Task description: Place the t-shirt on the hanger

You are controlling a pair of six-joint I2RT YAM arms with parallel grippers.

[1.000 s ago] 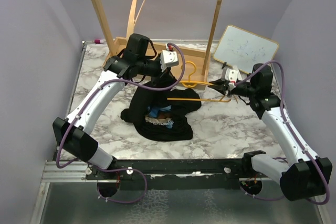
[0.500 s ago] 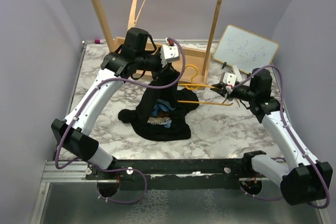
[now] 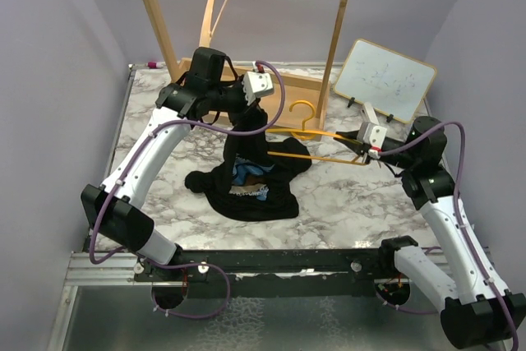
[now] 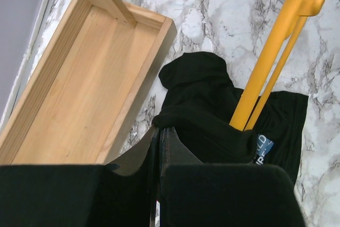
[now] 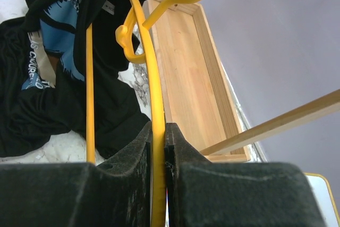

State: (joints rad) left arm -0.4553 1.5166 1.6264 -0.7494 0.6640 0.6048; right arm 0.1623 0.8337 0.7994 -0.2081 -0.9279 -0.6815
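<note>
The left gripper [image 4: 159, 134] pinches a fold of the limp, light t-shirt [image 4: 202, 115], probably best held by its collar, while the right gripper [image 5: 158, 131] clamps the stiff hanger [image 5: 89, 94].

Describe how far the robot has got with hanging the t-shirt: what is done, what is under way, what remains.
Done: the left fingers are shut on a raised fold of the t-shirt, the right fingers on the hanger. In hand: one hanger end goes behind that fold. Left: most of the t-shirt lies heaped on the table, its shoulders not on the hanger.
</note>
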